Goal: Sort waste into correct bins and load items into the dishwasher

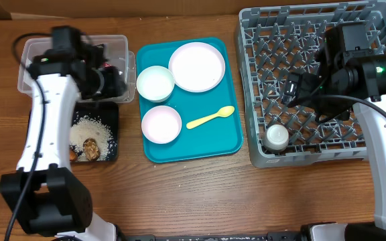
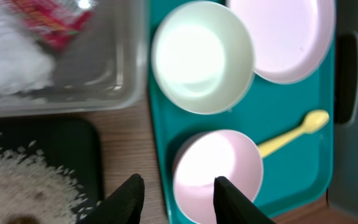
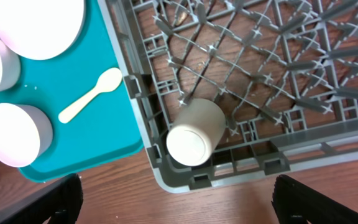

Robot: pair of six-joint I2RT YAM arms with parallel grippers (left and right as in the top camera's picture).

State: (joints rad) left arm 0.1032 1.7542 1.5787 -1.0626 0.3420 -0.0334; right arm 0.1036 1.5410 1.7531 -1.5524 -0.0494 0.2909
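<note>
Upper left, overhead: we see tub (image 1: 122, 41) holding wrapper (image 2: 51, 22), paper (image 2: 8, 62); black tray (image 2: 42, 140) with rice (image 1: 89, 127) below it. Left arm runs up from lower left, wrist bent right; left gripper (image 2: 178, 193) parted, empty, by tub's lower right corner. Centre: spoon (image 1: 210, 119) on teal tray (image 1: 220, 140), long axis lower left to upper right, bowl end upper right. Right: cup (image 1: 276, 137) upside down in lower left corner of rack (image 1: 293, 20). Right arm runs up from lower right, bent left; right gripper (image 3: 179, 205) spread wide, empty.
</note>
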